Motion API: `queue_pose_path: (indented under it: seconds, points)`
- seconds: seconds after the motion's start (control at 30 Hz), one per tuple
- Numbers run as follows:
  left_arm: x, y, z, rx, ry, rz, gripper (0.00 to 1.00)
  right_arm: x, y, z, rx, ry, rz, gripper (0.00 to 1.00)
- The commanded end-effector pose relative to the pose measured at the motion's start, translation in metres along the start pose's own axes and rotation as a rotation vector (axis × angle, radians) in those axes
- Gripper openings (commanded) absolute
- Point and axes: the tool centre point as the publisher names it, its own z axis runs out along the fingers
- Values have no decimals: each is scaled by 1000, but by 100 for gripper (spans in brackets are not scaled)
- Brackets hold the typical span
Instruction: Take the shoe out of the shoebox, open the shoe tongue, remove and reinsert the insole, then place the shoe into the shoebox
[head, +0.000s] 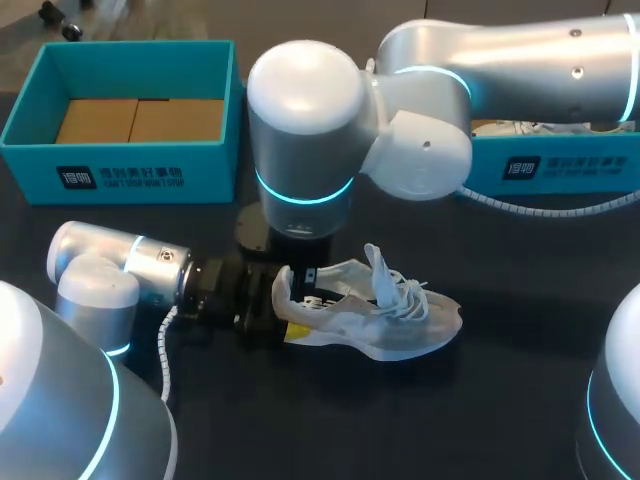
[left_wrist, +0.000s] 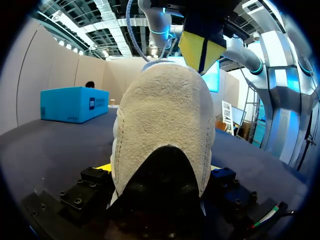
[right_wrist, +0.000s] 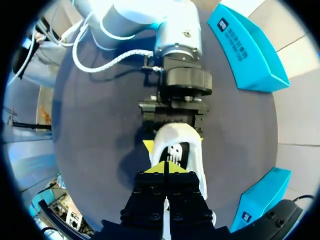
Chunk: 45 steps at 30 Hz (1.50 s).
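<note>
Our left gripper lies low on the dark surface, its fingers pressed against both sides of the heel of the white mesh sneaker. The sneaker rests on the surface, apart from the open teal cardboard shoebox. Our right gripper hangs over the sneaker's opening with its tips pressed together, and we see nothing between them.

- The place looked like a robotics lab or test station: a silver-grey left robot arm and a matching right robot arm, both with glowing cyan joint rings, shared one dark matte surface.
- A white coiled cable trailed across it.
- An open teal cardboard shoebox and a second teal shoebox stood at the far edge.
</note>
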Motion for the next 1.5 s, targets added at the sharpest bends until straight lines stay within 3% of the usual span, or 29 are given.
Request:
queue_pose_path:
  seconds: [0.03,0.57,1.1,1.33,1.4,1.5]
  points:
    - [-1,2,0,0,-1,0,0,-8,-8,20,-3,16,17,0]
    - [-1,2,0,0,-1,0,0,-20,-26,65,-24,31,28,0]
    - [-1,2,0,0,-1,0,0,-29,-67,71,-23,37,112,0]
    - [-1,2,0,0,-1,0,0,-28,-73,70,-27,41,121,0]
    - [-1,2,0,0,-1,0,0,-28,-73,72,-27,48,122,27]
    - [-1,2,0,0,-1,0,0,-26,-73,74,-23,57,117,38]
